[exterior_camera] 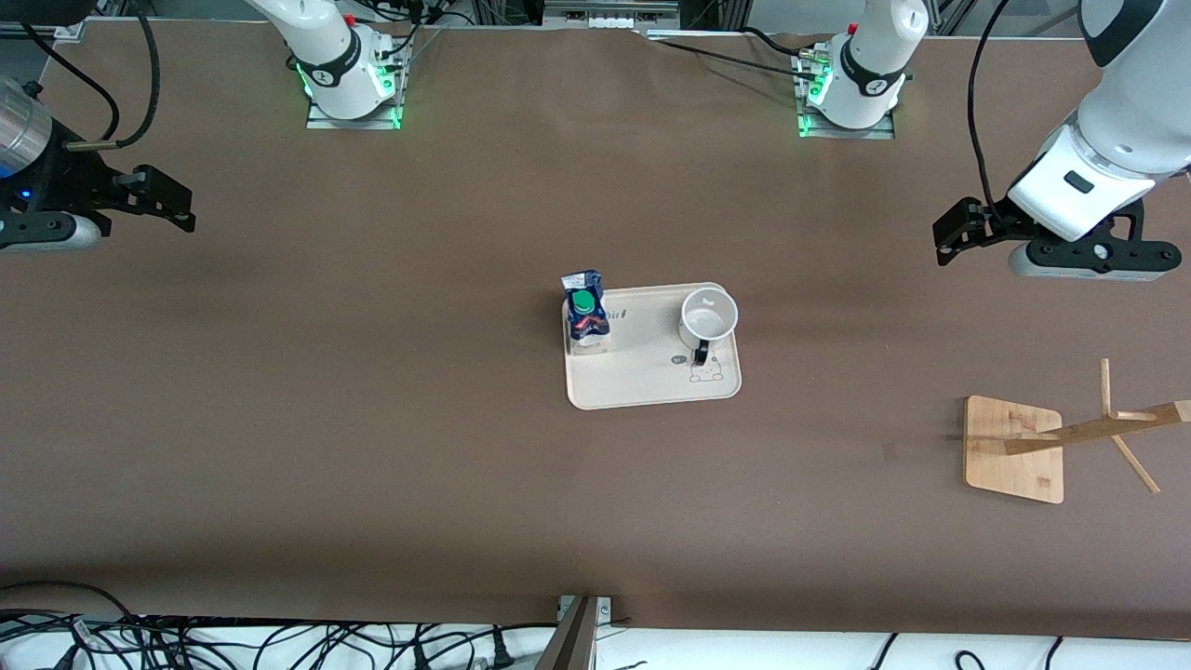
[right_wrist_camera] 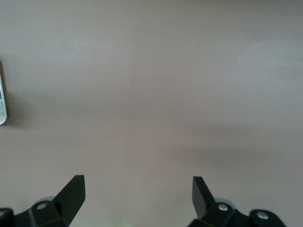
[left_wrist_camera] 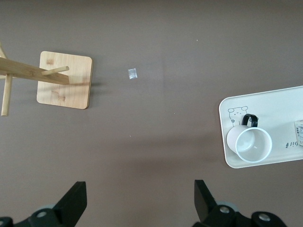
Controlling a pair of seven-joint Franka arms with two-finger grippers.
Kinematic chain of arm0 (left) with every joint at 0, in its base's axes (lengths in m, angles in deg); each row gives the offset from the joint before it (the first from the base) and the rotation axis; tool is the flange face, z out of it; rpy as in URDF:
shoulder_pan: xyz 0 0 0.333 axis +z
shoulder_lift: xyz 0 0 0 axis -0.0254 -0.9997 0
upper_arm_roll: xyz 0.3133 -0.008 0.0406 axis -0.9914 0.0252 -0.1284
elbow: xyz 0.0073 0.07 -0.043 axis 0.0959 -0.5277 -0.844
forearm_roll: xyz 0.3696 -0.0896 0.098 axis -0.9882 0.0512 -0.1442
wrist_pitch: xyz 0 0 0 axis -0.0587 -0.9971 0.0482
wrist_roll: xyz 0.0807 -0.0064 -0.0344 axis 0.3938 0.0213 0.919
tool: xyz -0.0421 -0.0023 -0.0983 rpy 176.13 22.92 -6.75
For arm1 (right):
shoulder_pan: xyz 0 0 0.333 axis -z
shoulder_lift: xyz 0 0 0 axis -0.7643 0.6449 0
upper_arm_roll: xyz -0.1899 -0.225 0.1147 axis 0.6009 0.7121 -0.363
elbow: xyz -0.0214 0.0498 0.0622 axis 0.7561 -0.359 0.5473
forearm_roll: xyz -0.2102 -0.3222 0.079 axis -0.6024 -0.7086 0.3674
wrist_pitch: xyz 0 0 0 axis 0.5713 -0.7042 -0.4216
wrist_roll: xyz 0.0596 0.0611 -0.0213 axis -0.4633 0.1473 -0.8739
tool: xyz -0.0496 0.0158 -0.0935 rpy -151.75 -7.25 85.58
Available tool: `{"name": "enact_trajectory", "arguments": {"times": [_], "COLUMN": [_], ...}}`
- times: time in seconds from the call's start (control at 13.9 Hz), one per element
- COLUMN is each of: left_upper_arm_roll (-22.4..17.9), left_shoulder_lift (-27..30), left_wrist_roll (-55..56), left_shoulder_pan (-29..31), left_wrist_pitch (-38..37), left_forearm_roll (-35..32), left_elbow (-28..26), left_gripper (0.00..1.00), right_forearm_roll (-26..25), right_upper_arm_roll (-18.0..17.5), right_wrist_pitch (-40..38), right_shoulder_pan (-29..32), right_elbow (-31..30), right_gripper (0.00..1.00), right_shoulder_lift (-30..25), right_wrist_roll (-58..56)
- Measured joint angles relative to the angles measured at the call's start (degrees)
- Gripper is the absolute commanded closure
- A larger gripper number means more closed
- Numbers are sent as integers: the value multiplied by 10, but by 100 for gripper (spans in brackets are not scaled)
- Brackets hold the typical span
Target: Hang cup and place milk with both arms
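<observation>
The white cup (exterior_camera: 708,316) stands upright on a cream tray (exterior_camera: 651,386) at the table's middle, its black handle toward the front camera. The dark blue milk (exterior_camera: 586,318) with a green cap stands on the same tray, at the edge toward the right arm's end. My left gripper (exterior_camera: 949,237) is open and empty, up over bare table toward the left arm's end. Its wrist view shows its gripper (left_wrist_camera: 140,198), the cup (left_wrist_camera: 253,144) and the tray (left_wrist_camera: 227,109). My right gripper (exterior_camera: 186,209) is open and empty over bare table at the right arm's end; in its own view (right_wrist_camera: 137,196) only a sliver of the tray (right_wrist_camera: 2,109) shows.
A wooden cup rack (exterior_camera: 1014,447) with a square base and slanted pegs stands toward the left arm's end, nearer the front camera than the tray; it also shows in the left wrist view (left_wrist_camera: 64,80). A small tape mark (exterior_camera: 889,451) lies beside it. Cables run along the front edge.
</observation>
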Motion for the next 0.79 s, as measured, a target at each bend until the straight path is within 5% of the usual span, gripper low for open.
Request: {"name": "enact_trajectory", "arguments": {"times": [0.29,0.79], "left_upper_arm_roll": [0,1], "left_shoulder_lift": [0,0], "left_wrist_roll": [0,0], "left_shoulder_pan": [0,-1], "left_wrist_pitch": [0,0], "left_forearm_roll": [0,0], "left_elbow": [1,1], "left_gripper": [0,0], "right_forearm_roll": [19,111], "right_upper_arm_roll": [-4,-17], "right_wrist_pitch": [-16,74], "right_shoulder_pan": [-26,-181], "right_elbow": [1,12], "right_gripper": [0,0], "right_shoulder_lift": [62,137], "right_wrist_roll": [-11,123]}}
